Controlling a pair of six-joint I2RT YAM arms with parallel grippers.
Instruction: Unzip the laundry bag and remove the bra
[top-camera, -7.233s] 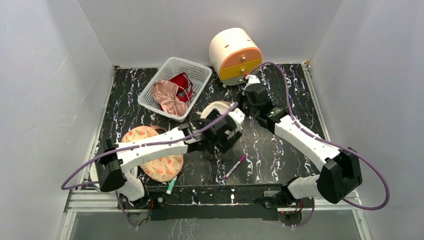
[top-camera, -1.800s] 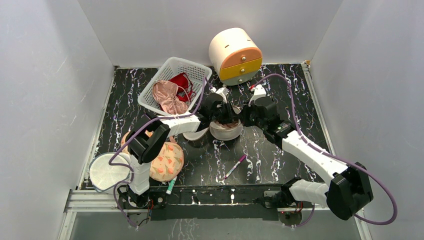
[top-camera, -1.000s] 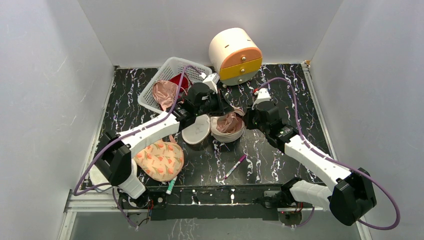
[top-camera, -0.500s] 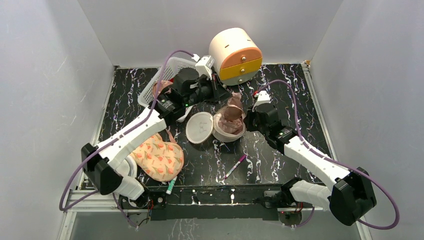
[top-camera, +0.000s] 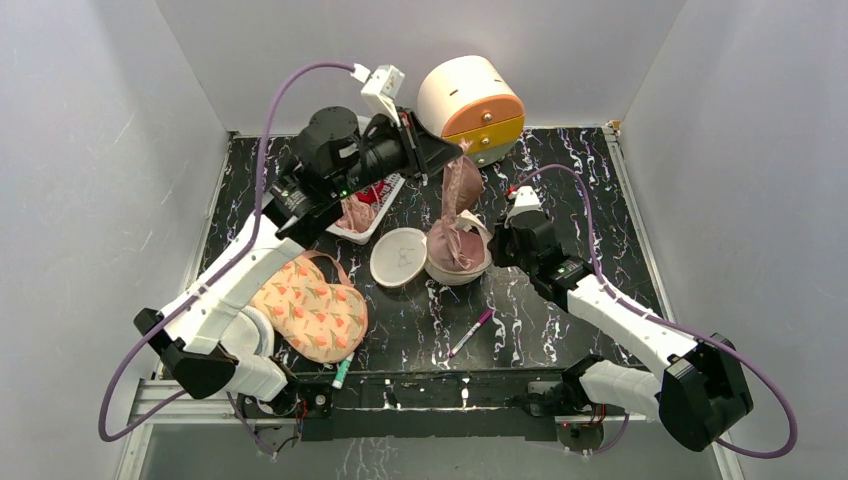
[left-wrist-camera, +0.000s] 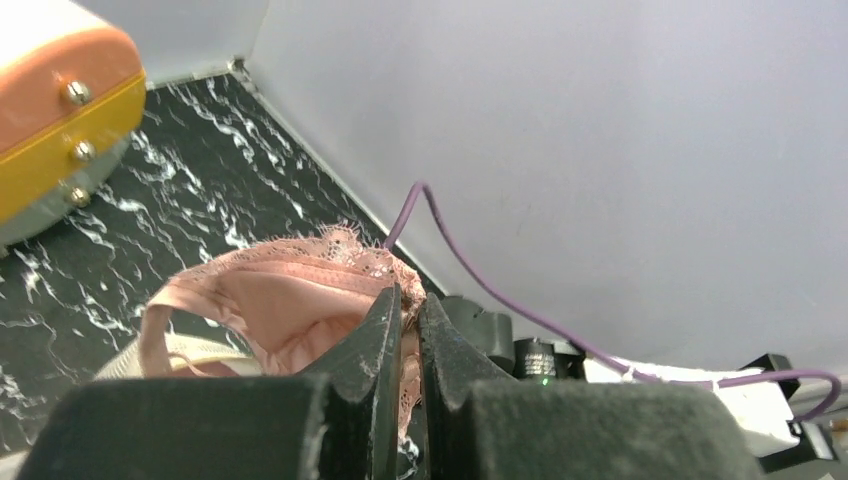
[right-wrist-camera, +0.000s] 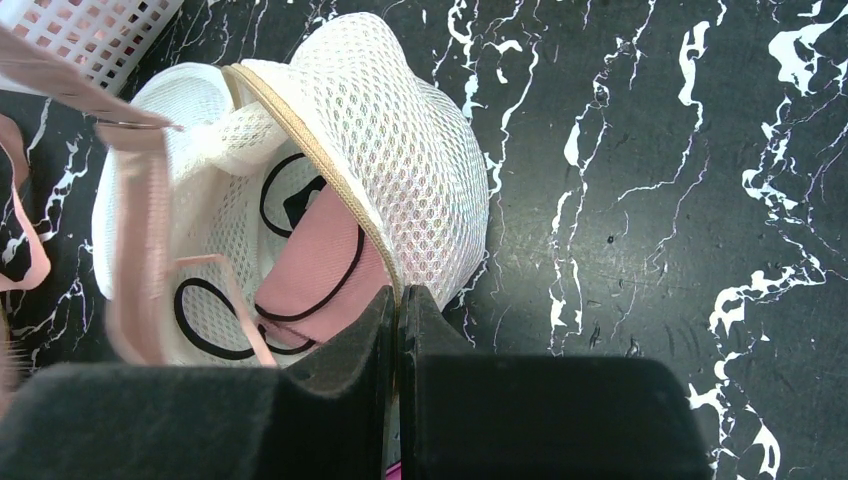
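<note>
Right tool (right-wrist-camera: 397, 293) pinching rim of open laundry bag (right-wrist-camera: 420, 170); pink item (right-wrist-camera: 318, 262) inside, bra strap leading out left.

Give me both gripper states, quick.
Left gripper: closed, holding the bra.
Right gripper: closed, pinching the laundry bag at its rim.

**A:** There's the left arm (top-camera: 215, 290): white shells on the long links, chunky black housings at every joint.

**B:** Same livery on the right arm (top-camera: 620, 305), and a purple cable (top-camera: 320, 66) trails off each one.

**A:** Small white camera block (top-camera: 383, 80) on the left wrist, see it?

**B:** Got it. Up close, the left gripper (left-wrist-camera: 408, 300) is matte black, wedge-shaped, grainy finish. The right gripper (right-wrist-camera: 397, 300) matches it exactly.

**A:** And a tiny green light (left-wrist-camera: 541, 380) glowing on the right arm's black wrist housing.
</note>
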